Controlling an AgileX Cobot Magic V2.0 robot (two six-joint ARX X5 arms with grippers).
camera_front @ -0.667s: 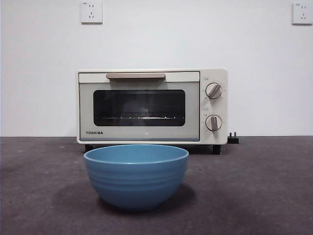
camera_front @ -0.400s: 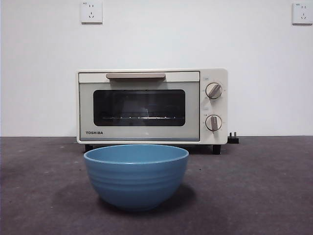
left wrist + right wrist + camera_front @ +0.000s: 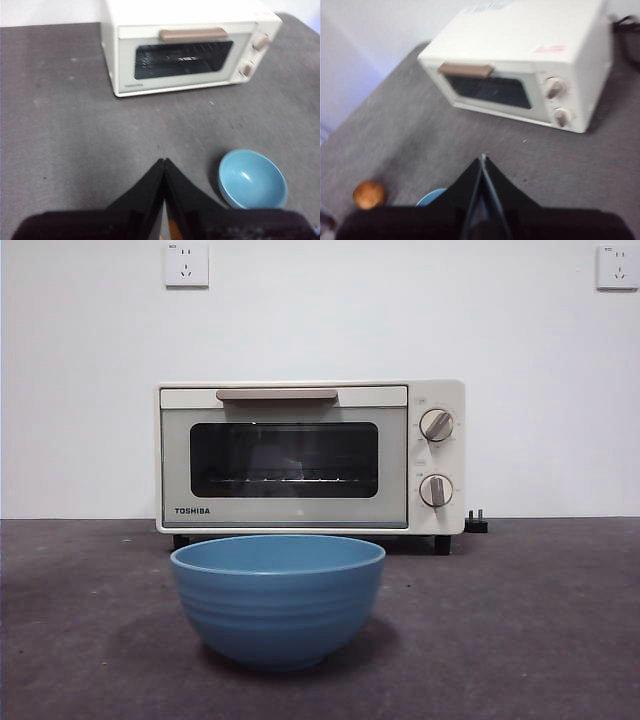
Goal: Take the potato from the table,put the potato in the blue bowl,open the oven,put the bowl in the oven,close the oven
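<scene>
The blue bowl (image 3: 278,600) stands upright on the table (image 3: 520,640), in front of the cream oven (image 3: 310,456), whose door is closed. The left wrist view looks down into the bowl (image 3: 253,178), and it holds nothing. The potato (image 3: 369,194) lies on the table in the right wrist view, beside a sliver of the bowl (image 3: 431,199); the front view does not show it. My left gripper (image 3: 164,161) hovers shut above the table, short of the oven (image 3: 190,55). My right gripper (image 3: 483,157) is also shut, high above the table, apart from the potato and facing the oven (image 3: 520,75).
Two wall sockets (image 3: 187,264) sit high on the white wall behind the oven. A black plug (image 3: 477,523) lies at the oven's right rear foot. Neither arm shows in the front view.
</scene>
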